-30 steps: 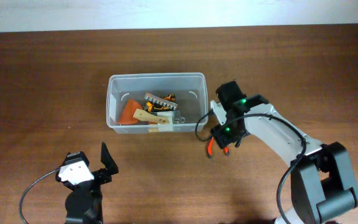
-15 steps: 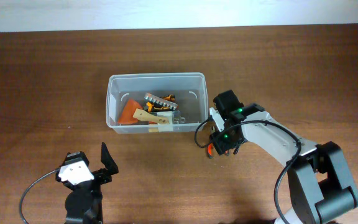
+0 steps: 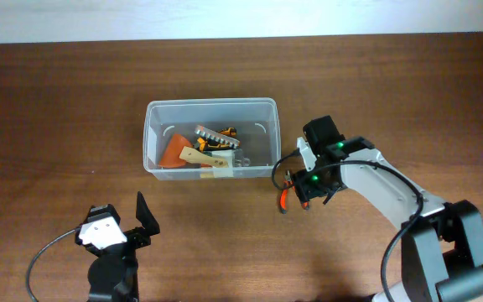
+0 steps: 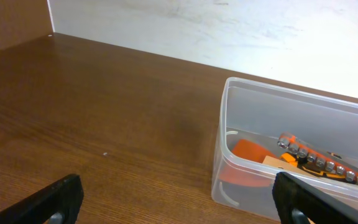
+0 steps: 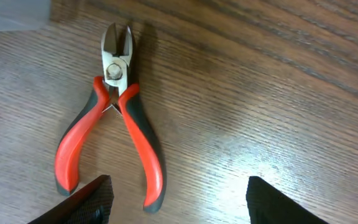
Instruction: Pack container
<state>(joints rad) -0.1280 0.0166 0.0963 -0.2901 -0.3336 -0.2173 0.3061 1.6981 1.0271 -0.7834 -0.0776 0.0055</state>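
Note:
The clear plastic container [image 3: 210,137] stands mid-table and holds an orange scraper, a wooden-handled tool and a bit holder; it also shows in the left wrist view [image 4: 297,149]. Red-handled cutting pliers [image 5: 112,112] lie flat on the wood just right of the container's front corner [image 3: 283,198], handles spread. My right gripper [image 5: 176,202] is open and hovers over the table, its left finger beside the pliers' handles, not holding them. My left gripper [image 4: 179,199] is open and empty, raised at the front left, facing the container.
The wooden table [image 3: 74,109] runs to a white wall at the back. The right arm [image 3: 376,180] reaches in from the front right corner. The left arm's base [image 3: 111,243] sits at the front left.
My right gripper has shifted a little to the right and away from the container. The pliers lie in the same spot. The left arm has not moved.

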